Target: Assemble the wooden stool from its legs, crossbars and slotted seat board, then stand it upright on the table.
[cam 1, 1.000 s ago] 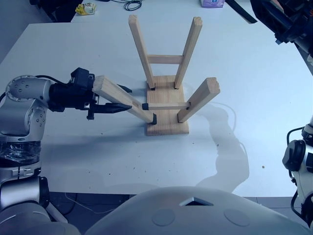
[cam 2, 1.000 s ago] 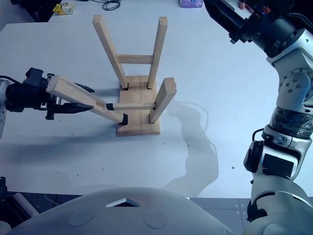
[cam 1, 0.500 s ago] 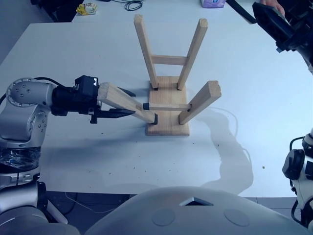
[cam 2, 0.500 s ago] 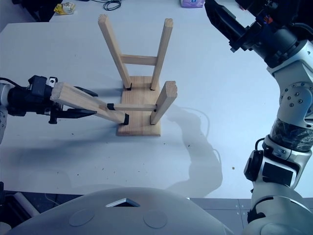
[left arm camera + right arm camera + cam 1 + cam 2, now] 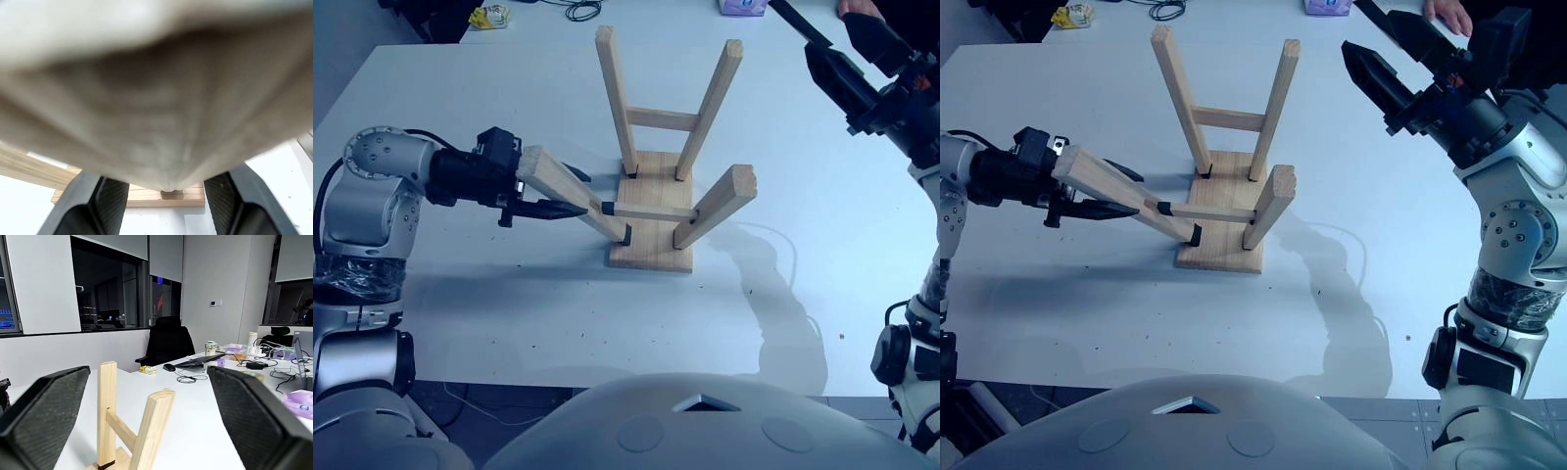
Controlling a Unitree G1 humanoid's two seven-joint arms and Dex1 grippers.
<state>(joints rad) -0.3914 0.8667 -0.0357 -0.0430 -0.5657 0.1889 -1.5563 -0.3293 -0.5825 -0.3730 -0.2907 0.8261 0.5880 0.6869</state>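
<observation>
The wooden stool lies upside down, its slotted seat board (image 5: 651, 257) flat on the white table (image 5: 460, 304). Two back legs (image 5: 615, 93) stand up, joined by a crossbar (image 5: 664, 118). The near-right leg (image 5: 717, 204) leans outward. The near-left leg (image 5: 568, 191) slants toward the left, not yet joined to the front crossbar (image 5: 654, 211). My left gripper (image 5: 570, 193) is shut on that slanted leg, whose wood (image 5: 156, 98) sits between the dark fingers (image 5: 110, 205). My right gripper (image 5: 1353, 22) hangs open in the air, right of the stool and above the table, its pads (image 5: 44, 401) wide apart.
At the table's far edge sit a purple box (image 5: 744, 6), a yellow packet (image 5: 487, 16) and dark cables (image 5: 578, 10). A person's hand (image 5: 1445, 12) shows behind my right arm. Free tabletop lies in front of the stool and to its right.
My right arm has swung down and inward toward the stool. My left gripper, still gripping the slanted leg, has shifted slightly toward the stool. The head view itself has barely shifted.
</observation>
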